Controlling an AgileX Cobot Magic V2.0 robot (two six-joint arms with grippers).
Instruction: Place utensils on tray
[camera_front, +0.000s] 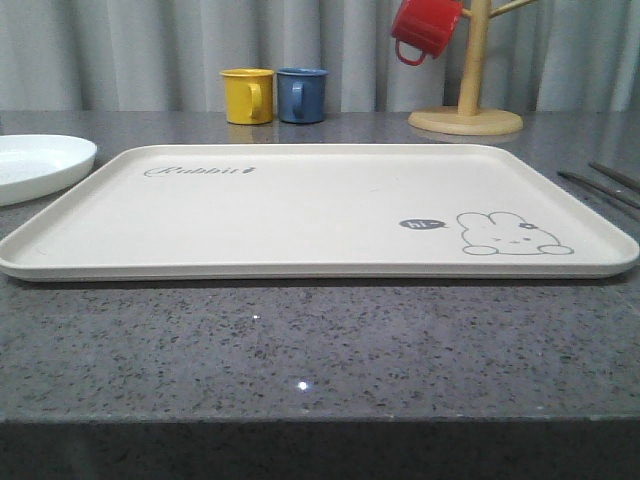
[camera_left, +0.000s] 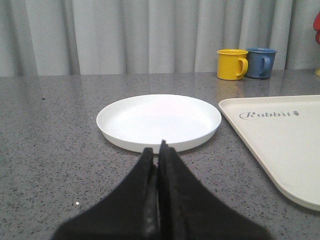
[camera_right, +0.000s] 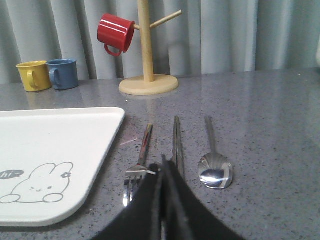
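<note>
The cream tray (camera_front: 300, 215) with its rabbit drawing lies across the table's middle, bare. Left of it rests the white plate (camera_front: 35, 165), and my left gripper (camera_left: 157, 149) hangs shut just short of that plate (camera_left: 159, 120) with nothing in it. Right of the tray (camera_right: 55, 145) lie a silver fork (camera_right: 141, 159), metal chopsticks (camera_right: 177, 140) and a spoon (camera_right: 214, 165), side by side on the grey stone. My right gripper (camera_right: 164, 165) is shut and empty, its tips over the near ends of the fork and chopsticks. The chopsticks (camera_front: 600, 185) appear at the front view's right edge.
A yellow mug (camera_front: 248, 95) and a blue mug (camera_front: 301, 95) stand behind the tray. A wooden mug tree (camera_front: 468, 110) at the back right carries a red mug (camera_front: 424, 28). A grey curtain closes the back; the table's front edge is near.
</note>
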